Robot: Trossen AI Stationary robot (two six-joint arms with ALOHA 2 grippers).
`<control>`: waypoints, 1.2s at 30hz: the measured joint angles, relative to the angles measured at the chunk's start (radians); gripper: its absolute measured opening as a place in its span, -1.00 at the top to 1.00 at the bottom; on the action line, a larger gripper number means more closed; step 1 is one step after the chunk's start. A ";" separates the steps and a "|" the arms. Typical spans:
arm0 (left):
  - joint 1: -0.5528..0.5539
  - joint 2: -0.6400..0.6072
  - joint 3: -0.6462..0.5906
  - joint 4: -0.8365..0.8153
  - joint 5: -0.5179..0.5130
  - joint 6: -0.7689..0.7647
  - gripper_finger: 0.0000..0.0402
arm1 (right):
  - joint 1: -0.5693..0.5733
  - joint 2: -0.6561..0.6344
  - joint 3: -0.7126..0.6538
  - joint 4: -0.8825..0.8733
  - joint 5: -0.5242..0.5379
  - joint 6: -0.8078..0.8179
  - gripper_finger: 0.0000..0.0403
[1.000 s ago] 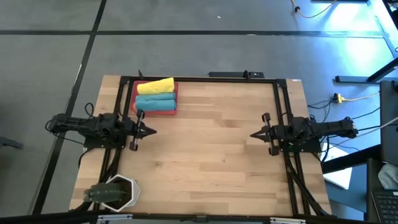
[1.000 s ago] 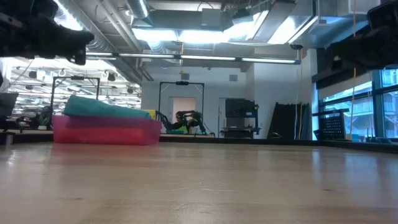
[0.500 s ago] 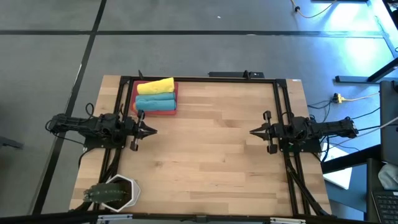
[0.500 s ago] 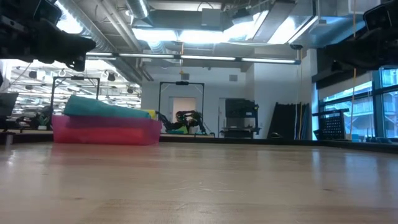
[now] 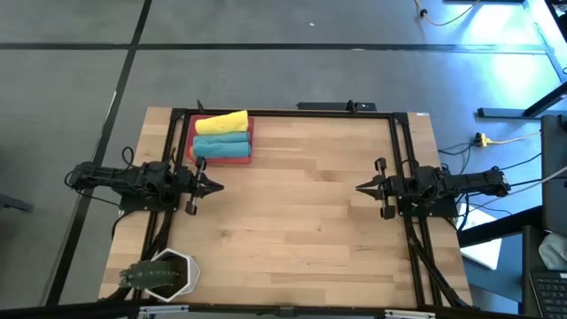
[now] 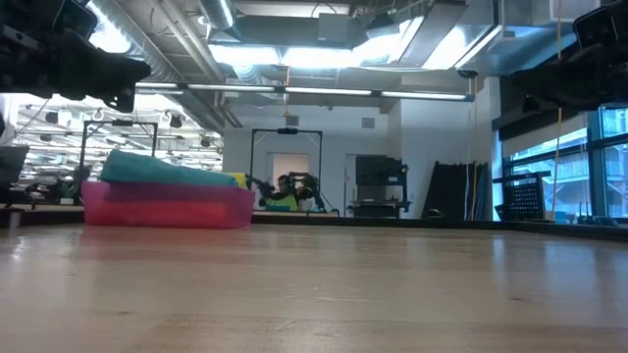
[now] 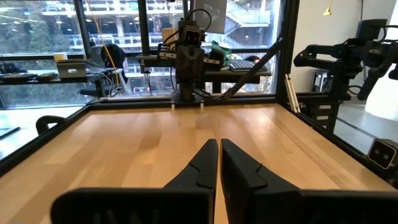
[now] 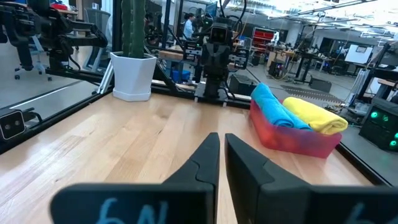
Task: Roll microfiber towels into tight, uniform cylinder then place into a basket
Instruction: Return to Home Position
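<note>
The red basket (image 5: 221,160) stands at the table's far left. In it lie a rolled yellow towel (image 5: 221,122) and rolled teal-blue towels (image 5: 220,142), side by side. The right wrist view shows the basket (image 8: 292,142) with a teal roll (image 8: 277,107) and the yellow roll (image 8: 318,116). My left gripper (image 5: 217,186) hovers shut above the table's left side, just nearer than the basket, pointing level toward the right. My right gripper (image 5: 359,189) hovers shut at the right side, pointing level toward the left. Neither holds anything.
A white hexagonal pot with a plant (image 5: 164,273) stands at the near left corner. A black frame (image 5: 283,112) runs along the table's far and side edges. Bare wood (image 5: 288,213) lies between the two grippers.
</note>
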 joint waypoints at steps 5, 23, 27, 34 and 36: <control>0.000 0.000 0.000 0.000 0.000 0.000 1.00 | 0.000 0.000 0.000 0.000 0.000 0.000 0.85; 0.000 0.000 0.000 0.000 0.000 0.000 0.91 | 0.000 0.000 0.000 0.000 -0.001 0.000 0.85; 0.000 0.000 0.000 0.000 0.000 0.000 0.94 | 0.000 0.000 0.000 0.000 -0.001 0.000 0.85; 0.000 0.000 0.000 0.000 0.000 0.000 0.99 | 0.000 0.000 0.000 0.000 -0.001 0.000 0.85; 0.000 0.000 0.000 0.000 0.000 0.000 1.00 | 0.000 0.000 0.000 0.000 -0.001 0.000 0.85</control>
